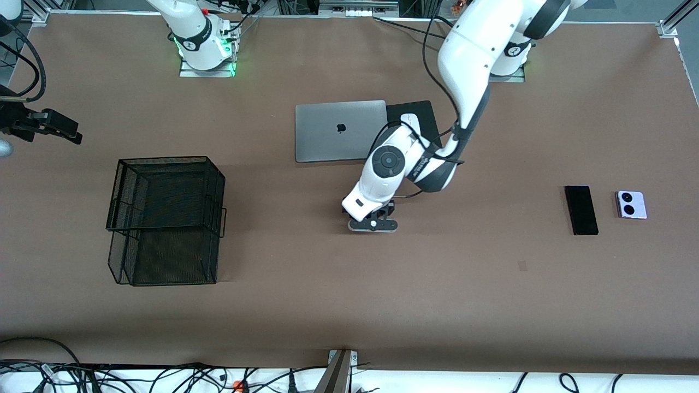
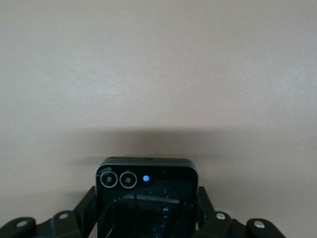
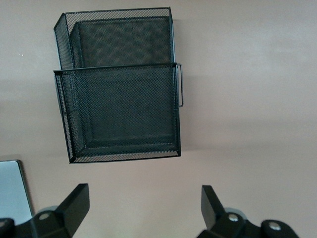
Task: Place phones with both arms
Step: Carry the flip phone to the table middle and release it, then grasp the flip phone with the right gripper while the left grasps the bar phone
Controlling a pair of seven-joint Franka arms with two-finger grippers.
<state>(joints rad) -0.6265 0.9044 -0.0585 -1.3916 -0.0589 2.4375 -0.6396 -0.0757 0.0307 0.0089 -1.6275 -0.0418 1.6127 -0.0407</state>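
A small square black flip phone [image 2: 146, 191] with two ringed lenses sits between the fingers of my left gripper [image 2: 147, 208], which is shut on it. That gripper [image 1: 373, 221] hangs over bare tabletop in the middle, and in the front view it hides the phone. The long slim black phone [image 1: 581, 209] and the lilac-white phone [image 1: 631, 204] lie side by side toward the left arm's end of the table. My right gripper [image 3: 143, 198] is open and holds nothing. It waits over the right arm's end of the table [image 1: 68, 131], facing the mesh tray.
A black two-tier wire mesh tray [image 1: 164, 218] [image 3: 119, 84] stands toward the right arm's end. A closed grey laptop [image 1: 338, 131] lies mid-table near the bases. Beside it is a black pad [image 1: 423, 112] with a white mouse [image 1: 409, 121] on it.
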